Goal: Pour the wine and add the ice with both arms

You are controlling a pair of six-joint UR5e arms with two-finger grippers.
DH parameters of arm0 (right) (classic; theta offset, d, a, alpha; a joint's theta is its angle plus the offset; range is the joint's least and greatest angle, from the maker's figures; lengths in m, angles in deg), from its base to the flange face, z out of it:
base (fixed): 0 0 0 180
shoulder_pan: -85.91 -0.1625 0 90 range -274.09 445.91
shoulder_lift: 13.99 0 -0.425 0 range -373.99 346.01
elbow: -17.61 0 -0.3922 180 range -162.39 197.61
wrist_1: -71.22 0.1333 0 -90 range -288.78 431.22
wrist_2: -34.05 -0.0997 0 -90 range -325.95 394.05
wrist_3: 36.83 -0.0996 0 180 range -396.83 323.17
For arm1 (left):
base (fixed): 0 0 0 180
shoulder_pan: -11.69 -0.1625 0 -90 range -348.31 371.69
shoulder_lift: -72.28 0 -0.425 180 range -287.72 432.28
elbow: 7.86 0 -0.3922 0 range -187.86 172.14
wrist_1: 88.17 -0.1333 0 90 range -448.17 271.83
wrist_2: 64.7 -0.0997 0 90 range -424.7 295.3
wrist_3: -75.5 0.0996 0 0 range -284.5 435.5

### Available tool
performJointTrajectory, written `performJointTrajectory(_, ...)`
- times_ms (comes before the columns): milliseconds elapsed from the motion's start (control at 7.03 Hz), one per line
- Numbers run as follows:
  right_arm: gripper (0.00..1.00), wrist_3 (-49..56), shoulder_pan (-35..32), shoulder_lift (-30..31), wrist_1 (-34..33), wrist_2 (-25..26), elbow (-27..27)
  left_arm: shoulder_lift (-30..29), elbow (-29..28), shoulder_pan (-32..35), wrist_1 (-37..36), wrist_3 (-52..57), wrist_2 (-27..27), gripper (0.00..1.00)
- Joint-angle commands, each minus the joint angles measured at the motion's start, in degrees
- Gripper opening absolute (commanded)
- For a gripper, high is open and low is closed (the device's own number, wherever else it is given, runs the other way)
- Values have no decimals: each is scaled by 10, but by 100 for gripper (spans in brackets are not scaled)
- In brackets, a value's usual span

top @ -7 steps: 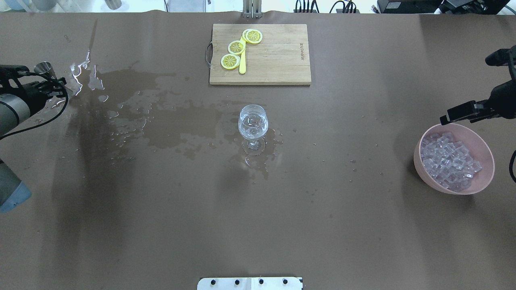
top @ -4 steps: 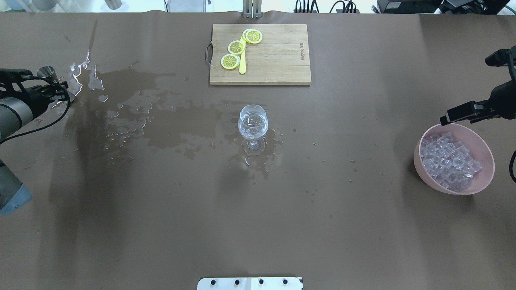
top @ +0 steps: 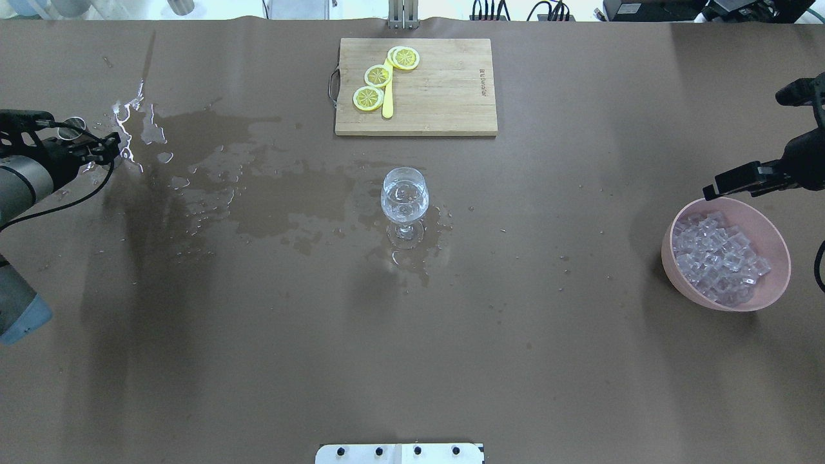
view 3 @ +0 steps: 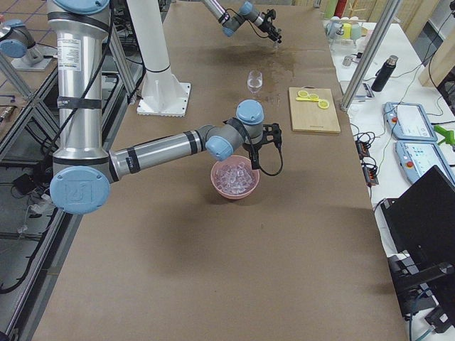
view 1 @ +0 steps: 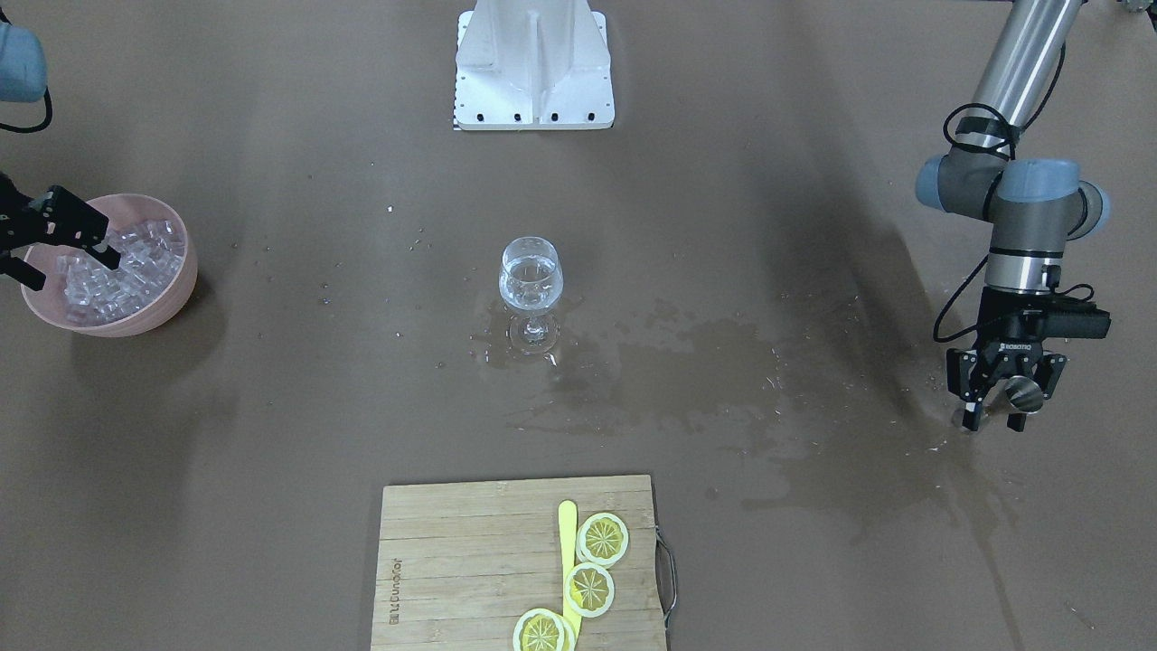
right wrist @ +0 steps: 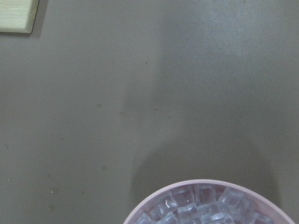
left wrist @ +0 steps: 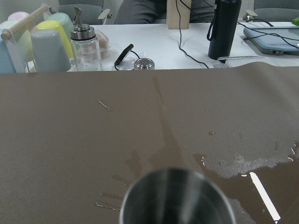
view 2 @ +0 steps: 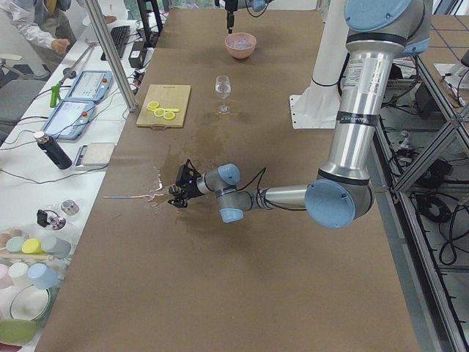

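Item: wine glass [top: 405, 193], upright at table centre, its bowl part filled with clear wine [view 1: 531, 274]; whether any cube is already in it cannot be told. Item: wet patches [top: 283, 193], dark, running from the foot of the glass toward the robot's left end of the table. Item: left gripper [view 1: 1001, 402], low over the far end of that spill and well apart from the glass, its fingers opening to let go of a steel cup [left wrist: 175, 198]; the wrist view shows no liquid in the cup, so the pour reads as done. Item: pink bowl [top: 776, 248], at the robot's right end, heaped with ice [top: 715, 254]. Item: right gripper [view 1: 72, 269], jaws spread and empty, poised over the bowl's rim on its outer side, one finger reaching over the cubes. Governing relation: the ice lies straight below and just inward of the right gripper, while the left gripper is the whole table away, so the right arm is judged the one to take a cube; from the bowl the glass stands well off toward the robot's left, at about the same depth of table. Item: wooden cutting board [top: 445, 90], beyond the glass, bearing lemon slices [top: 378, 75]; no part in this step.
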Motion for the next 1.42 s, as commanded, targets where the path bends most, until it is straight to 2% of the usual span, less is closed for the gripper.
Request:
performJointTrajectory(0, 100, 0, -1, 0, 0, 0, 0, 8, 13, 1, 3, 1, 30, 99)
performJointTrajectory(285, 100, 0, -1, 0, 0, 0, -1, 39, 47, 2, 3, 1, 47, 99)
performJointTrajectory(569, 100, 0, -1, 0, 0, 0, -1, 84, 97, 13, 2, 1, 125, 99)
performJointTrajectory(712, 100, 0, -1, 1, -1, 1, 0, 90, 104, 51, -7, 1, 196, 99)
performJointTrajectory(996, 100, 0, -1, 2, -1, 4, 0, 89, 102, 182, -62, 3, 394, 99)
performJointTrajectory(1138, 100, 0, -1, 1, -1, 10, 0, 85, 114, 219, -115, 33, 453, 99)
performJointTrajectory(1281, 100, 0, 0, 1, -2, 10, 0, 85, 141, 236, -192, 96, 467, 99)
